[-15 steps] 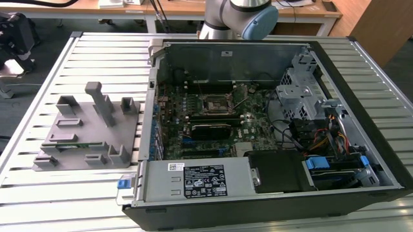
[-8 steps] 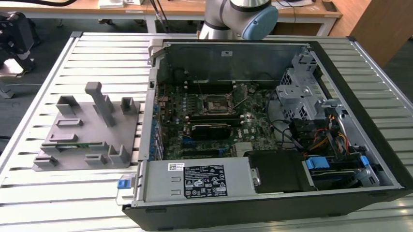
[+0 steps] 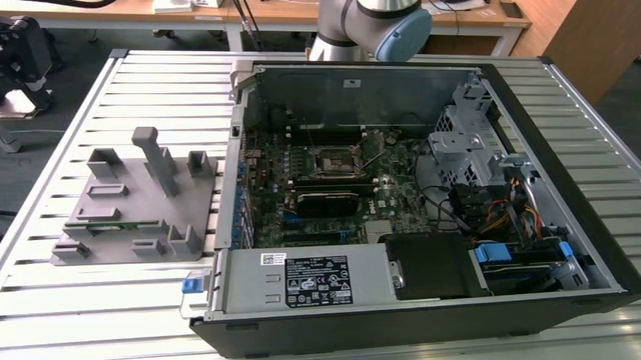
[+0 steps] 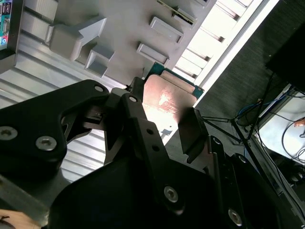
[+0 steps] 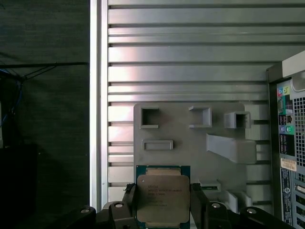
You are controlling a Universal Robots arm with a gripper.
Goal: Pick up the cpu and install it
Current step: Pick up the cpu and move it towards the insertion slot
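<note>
The cpu (image 5: 163,194) is a small square chip with a silvery-grey top and a green rim. My gripper (image 5: 163,202) is shut on it, one black finger (image 5: 127,202) on each of two opposite sides. It hangs above the grey plastic fixture (image 5: 190,143), near that fixture's edge. In the second wrist view the cpu (image 4: 167,100) shows a shiny face between the fingers (image 4: 190,133) of the gripper (image 4: 164,117). The motherboard socket frame (image 3: 335,160) lies inside the open computer case (image 3: 421,322), with nothing over it.
The grey fixture (image 3: 140,202) stands on the slatted metal table (image 3: 100,300), on the exterior view's left of the case, with a green memory stick (image 3: 120,223) in it. The arm's base (image 3: 371,26) rises behind the case. Cables and a drive cage (image 3: 466,135) crowd the case's right side.
</note>
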